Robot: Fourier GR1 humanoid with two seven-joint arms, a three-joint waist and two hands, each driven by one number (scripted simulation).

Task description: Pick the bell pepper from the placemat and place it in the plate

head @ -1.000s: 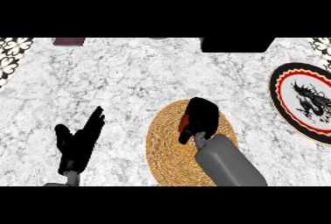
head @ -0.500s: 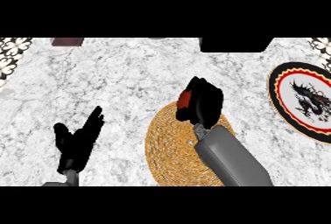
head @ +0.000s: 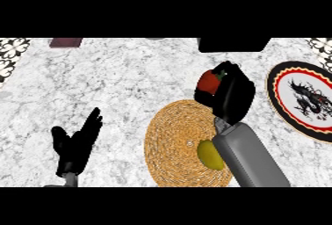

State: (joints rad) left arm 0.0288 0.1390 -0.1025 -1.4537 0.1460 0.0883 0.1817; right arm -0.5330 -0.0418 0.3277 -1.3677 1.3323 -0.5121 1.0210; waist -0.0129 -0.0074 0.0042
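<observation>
Left hand (head: 76,145): rests open near the counter's (head: 130,79) front-left edge, fingers straight and pointing up, touching nothing.

Placemat (head: 175,145): round, woven, straw-coloured, lying at the counter's front edge near its middle. A yellow-green rounded item (head: 209,154) lies on its right part, touching the grey forearm.

Right hand (head: 230,94): fingers curled round the bell pepper (head: 209,81), at the placemat's far right rim, between placemat and plate. Whether the pepper is clear of the counter cannot be told.

Bell pepper: red with a green stem end; only its left side shows, the rest hidden by the black fingers.

Plate (head: 304,100): at the counter's right edge, white with a red and black patterned rim and a dark dragon-like figure in the middle; nothing lies in it.
</observation>
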